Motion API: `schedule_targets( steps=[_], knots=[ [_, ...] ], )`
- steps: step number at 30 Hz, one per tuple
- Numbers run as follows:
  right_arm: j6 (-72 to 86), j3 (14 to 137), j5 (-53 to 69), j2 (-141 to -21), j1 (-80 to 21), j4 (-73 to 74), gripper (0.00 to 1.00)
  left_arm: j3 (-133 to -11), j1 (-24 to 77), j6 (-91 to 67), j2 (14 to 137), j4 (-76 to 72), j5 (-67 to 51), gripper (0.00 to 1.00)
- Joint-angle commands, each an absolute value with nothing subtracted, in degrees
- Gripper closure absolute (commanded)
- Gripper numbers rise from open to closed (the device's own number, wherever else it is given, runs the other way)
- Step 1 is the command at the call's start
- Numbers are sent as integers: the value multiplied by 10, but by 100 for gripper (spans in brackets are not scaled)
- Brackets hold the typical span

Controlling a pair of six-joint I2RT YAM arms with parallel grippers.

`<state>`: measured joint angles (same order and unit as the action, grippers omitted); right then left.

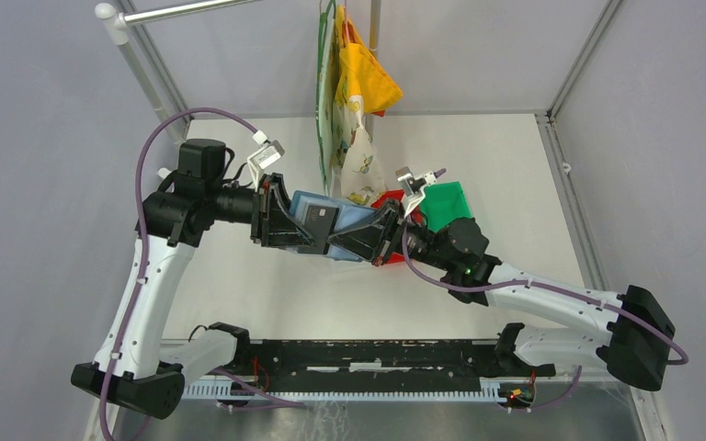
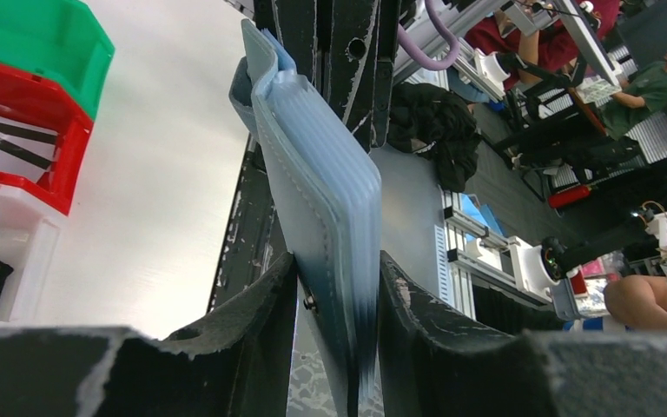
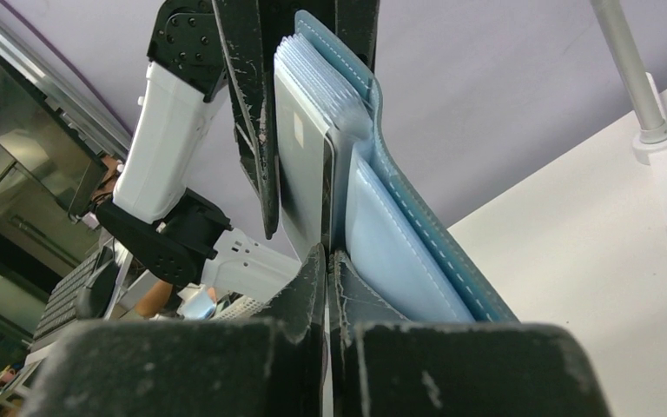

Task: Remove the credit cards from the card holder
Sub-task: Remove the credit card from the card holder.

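The teal-blue card holder (image 1: pixel 354 219) hangs open in mid-air between my two grippers, above the table's middle. My left gripper (image 1: pixel 317 246) is opening around its stack of pale blue sleeves (image 2: pixel 330 191); in the left wrist view the gripper's fingers are on both sides of them. A dark grey credit card (image 1: pixel 320 219) stands partly out of a sleeve. My right gripper (image 3: pixel 327 265) is shut on the lower edge of that card (image 3: pixel 304 174), with the holder's blue cover (image 3: pixel 425 252) just beside it. Other cards are hidden in the sleeves.
A green bin (image 1: pixel 446 204) and a red bin (image 1: pixel 388 197) stand behind my right wrist; a white bin (image 2: pixel 0 252) sits next to them. Yellow and patterned bags (image 1: pixel 354 92) hang from a rail at the back. The frame's posts (image 1: pixel 138 64) border the table.
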<state>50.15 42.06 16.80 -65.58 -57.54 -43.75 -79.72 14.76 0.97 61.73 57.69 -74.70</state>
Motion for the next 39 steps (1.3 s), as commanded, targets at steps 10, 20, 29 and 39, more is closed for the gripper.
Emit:
schedule_targets(
  steps=[10,20,29,39],
  knots=[
    [464,430,170,-649,-580,-443,100,-791,158,-13,614,559,-818,82],
    [449,398,147,-624,-579,-429,100,-794,159,-20,610,559,-832,81],
    [442,383,129,-607,-580,-415,100,-800,158,-25,606,559,-829,77],
    [451,406,145,-631,-580,-416,76,-798,158,-20,607,559,-814,87]
  ],
)
